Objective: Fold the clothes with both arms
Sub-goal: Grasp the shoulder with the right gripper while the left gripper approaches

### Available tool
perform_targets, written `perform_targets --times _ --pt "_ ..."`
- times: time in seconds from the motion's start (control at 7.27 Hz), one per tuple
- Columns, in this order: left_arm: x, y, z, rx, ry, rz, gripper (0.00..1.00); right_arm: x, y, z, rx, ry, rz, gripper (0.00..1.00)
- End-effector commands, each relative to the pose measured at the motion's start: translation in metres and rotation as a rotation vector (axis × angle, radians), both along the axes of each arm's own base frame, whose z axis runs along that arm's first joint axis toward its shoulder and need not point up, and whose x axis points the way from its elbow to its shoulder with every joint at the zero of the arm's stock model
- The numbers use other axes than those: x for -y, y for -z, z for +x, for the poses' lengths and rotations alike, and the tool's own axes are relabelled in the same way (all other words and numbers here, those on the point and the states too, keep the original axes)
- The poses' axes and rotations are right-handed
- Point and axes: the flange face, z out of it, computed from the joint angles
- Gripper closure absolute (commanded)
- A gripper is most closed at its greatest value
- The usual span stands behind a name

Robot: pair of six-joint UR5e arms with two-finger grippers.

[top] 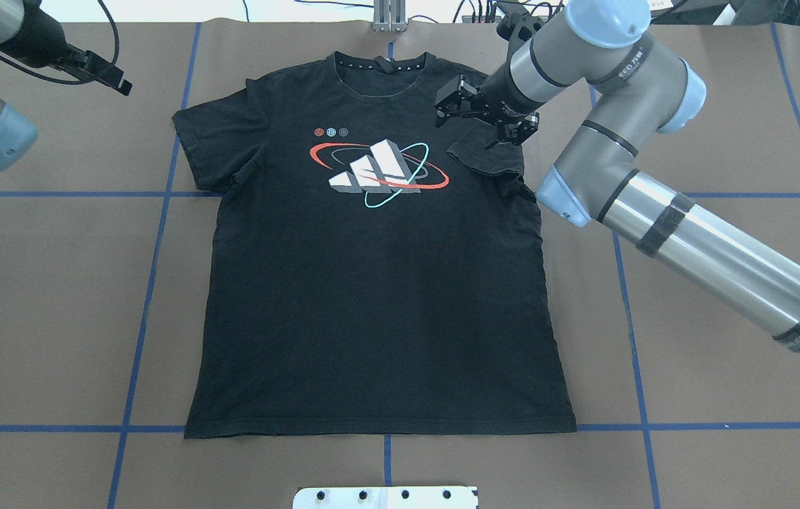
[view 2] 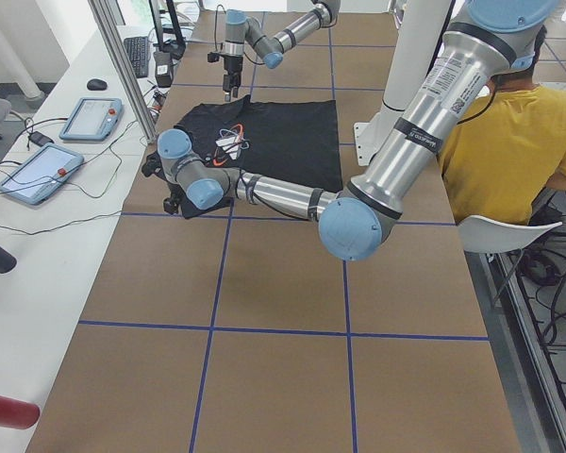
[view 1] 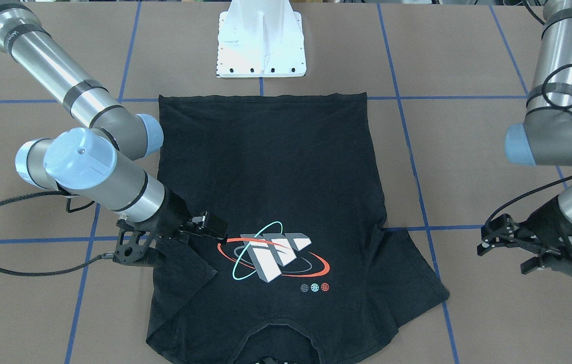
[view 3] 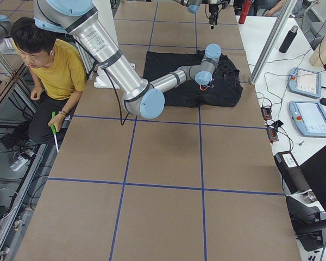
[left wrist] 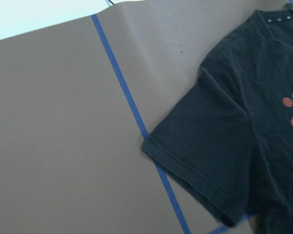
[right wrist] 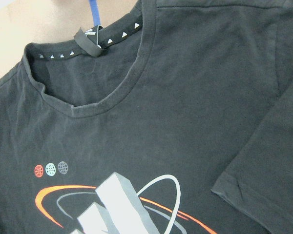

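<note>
The black T-shirt (top: 371, 297) lies spread flat on the brown desk (top: 690, 424), print side up. Its collar (top: 380, 67) is at the far edge from the robot's white base (view 1: 260, 43), and its hem is near that base. The white and grey block graphic (top: 375, 170), ringed in red and teal, sits on the chest, with three small round marks (top: 331, 131) just beside it toward the collar.

The shirt's sleeve on the robot's right (top: 488, 152) is turned in over the body, its cuff lying on the black cloth close to the graphic. The right hand (top: 453, 104) hangs well above the shoulder next to that folded sleeve. Its fingers look parted and grip nothing.

The other sleeve (top: 212, 141) lies out flat on the desk, crossing a blue tape line (top: 152, 283). The left hand (top: 106, 74) is well apart from the shirt, over bare desk beyond that sleeve toward the far corner. It is open and holds no cloth.

A person in a yellow shirt (view 3: 60, 65) sits beside the desk, behind the robot.
</note>
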Motion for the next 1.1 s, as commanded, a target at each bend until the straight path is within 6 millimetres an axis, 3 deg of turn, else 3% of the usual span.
perform_targets --times 0.0,0.14,0.28,0.41,0.55,0.96 --pt "0.009 -0.024 0.046 -0.034 0.046 0.028 0.01 -0.022 -0.005 0.017 0.012 -0.021 0.030 0.00" --pt "0.013 -0.014 0.067 -0.037 0.030 0.032 0.07 -0.023 0.000 0.018 0.019 -0.023 0.039 0.00" --pt "0.015 -0.010 0.068 -0.039 0.030 0.038 0.14 -0.024 0.005 0.021 0.026 -0.024 0.048 0.00" --pt "0.019 -0.006 0.075 -0.037 0.025 0.034 0.19 -0.026 -0.005 0.022 0.018 -0.024 0.040 0.00" --pt "0.024 -0.023 0.077 -0.014 0.036 0.013 0.23 -0.025 -0.010 0.022 0.011 -0.027 0.037 0.00" --pt "0.024 -0.041 0.104 0.011 0.042 0.027 0.29 -0.027 -0.013 0.024 0.009 -0.030 0.035 0.00"
